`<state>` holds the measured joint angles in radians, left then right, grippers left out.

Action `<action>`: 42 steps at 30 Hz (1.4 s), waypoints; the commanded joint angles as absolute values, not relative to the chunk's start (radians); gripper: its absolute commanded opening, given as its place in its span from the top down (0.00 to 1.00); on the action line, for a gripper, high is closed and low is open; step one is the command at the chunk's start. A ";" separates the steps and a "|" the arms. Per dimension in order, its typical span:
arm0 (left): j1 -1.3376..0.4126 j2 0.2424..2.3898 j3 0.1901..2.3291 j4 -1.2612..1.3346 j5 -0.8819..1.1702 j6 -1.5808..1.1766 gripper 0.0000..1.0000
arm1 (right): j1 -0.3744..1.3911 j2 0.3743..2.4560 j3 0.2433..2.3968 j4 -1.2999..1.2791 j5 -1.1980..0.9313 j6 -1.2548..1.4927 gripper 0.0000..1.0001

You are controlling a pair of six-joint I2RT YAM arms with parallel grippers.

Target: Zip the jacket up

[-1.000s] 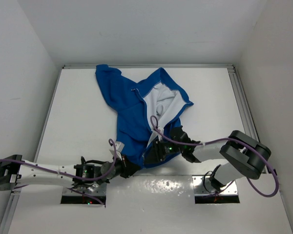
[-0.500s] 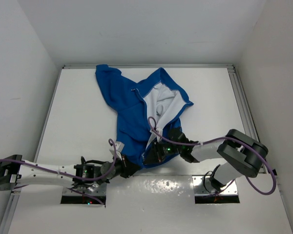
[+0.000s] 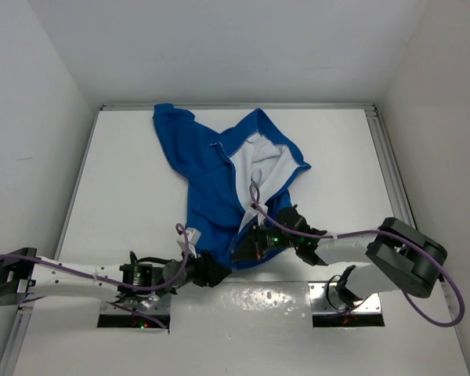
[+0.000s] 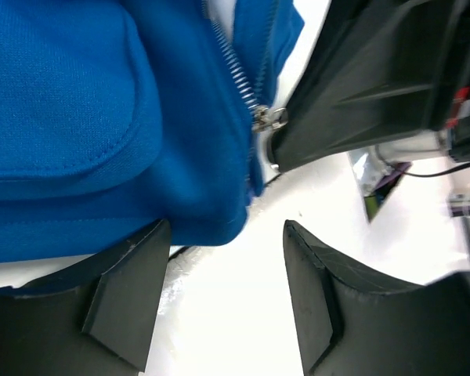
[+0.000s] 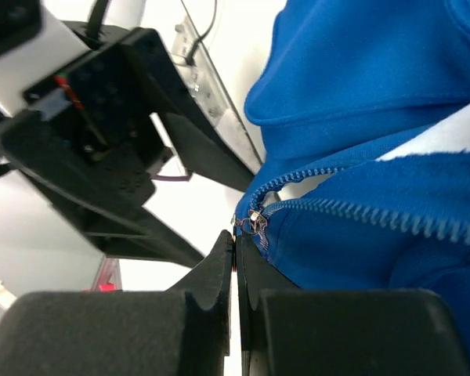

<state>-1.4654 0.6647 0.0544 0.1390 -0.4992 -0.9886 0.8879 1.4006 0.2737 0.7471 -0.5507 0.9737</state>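
The jacket (image 3: 211, 188) is lying spread on the white counter (image 3: 125, 172). Its front is hanging open and its white lining (image 3: 254, 160) is showing. Its bottom hem is resting right at both end effectors, and the rest of the garment is stretching away beyond them toward the far side of the counter.

The right end effector (image 5: 235, 235) is holding its fingers pressed together. The silver zipper slider (image 5: 254, 223) is sitting right at its fingertips, at the bottom of the zipper where the two rows of teeth (image 5: 360, 215) are meeting. Whether the pull tab is pinched between the fingers cannot be told. Blue fleece is bulging just beyond these fingers.

The left end effector (image 4: 225, 235) is lying low over the counter with its fingers (image 4: 133, 274) standing apart and gripping nothing; bare counter is showing between them. The corner of the hem is lying just beyond its fingertips, slightly over one of them, and a front pocket (image 4: 63, 149) is sitting farther ahead on that same side. Directly ahead of it, the right end effector's dark finger is pointing in from the opposite side, its tip touching the slider. The two end effectors are facing each other across the hem corner, close together.
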 commanded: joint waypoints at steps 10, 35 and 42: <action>-1.474 0.773 0.115 0.316 -0.568 -0.861 0.34 | 0.896 1.325 0.250 0.839 -0.538 1.086 1.00; -1.474 0.884 0.109 0.376 -0.632 -0.845 1.00 | 0.897 1.289 0.230 1.132 -0.460 1.376 1.00; -1.476 0.781 0.054 0.279 -0.551 -0.931 1.00 | 0.884 1.276 0.339 1.137 -0.136 1.511 1.00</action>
